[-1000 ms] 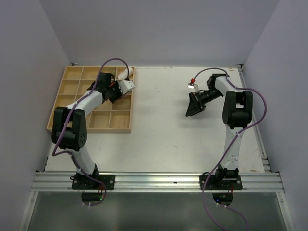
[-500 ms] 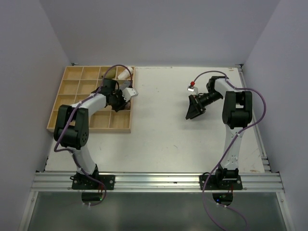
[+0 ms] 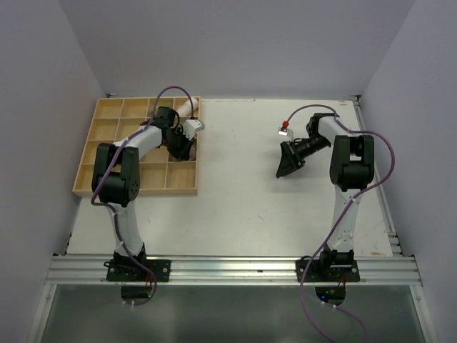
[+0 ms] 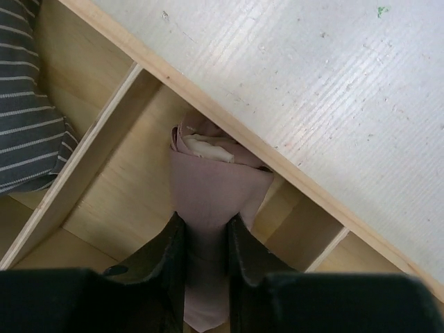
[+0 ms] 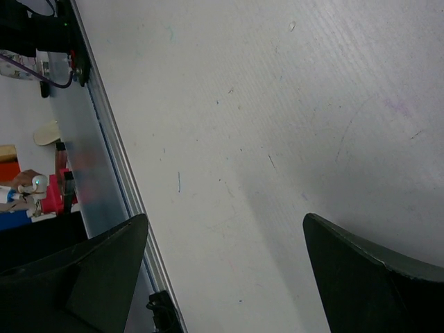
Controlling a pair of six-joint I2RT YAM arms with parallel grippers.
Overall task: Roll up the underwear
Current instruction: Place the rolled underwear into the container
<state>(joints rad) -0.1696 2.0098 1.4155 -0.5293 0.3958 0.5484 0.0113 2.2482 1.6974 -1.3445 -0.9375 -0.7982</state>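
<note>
The pale beige-pink underwear (image 4: 216, 182) is a tight roll, its layered end pointing at the tray's outer wall. My left gripper (image 4: 205, 223) is shut on it, with both black fingers (image 4: 166, 258) pressed to its sides. It hangs inside a compartment of the wooden tray (image 4: 182, 83). From above, the left gripper (image 3: 179, 146) sits low at the right-hand column of the wooden tray (image 3: 134, 192), and the roll is hidden under it. My right gripper (image 3: 288, 160) hovers open over the bare white table, and the right gripper (image 5: 223, 222) holds nothing. No rust-orange underwear shows.
A dark grey striped cloth (image 4: 29, 118) fills the neighbouring compartment. A pale cloth roll (image 3: 186, 108) lies in the tray's back right compartment. The tray has several compartments and sits at the table's left. A metal rail (image 5: 104, 139) borders the table near the right gripper.
My left arm has swung its elbow right and back, carrying the gripper with the roll towards the tray's right edge. The right arm has barely shifted.
</note>
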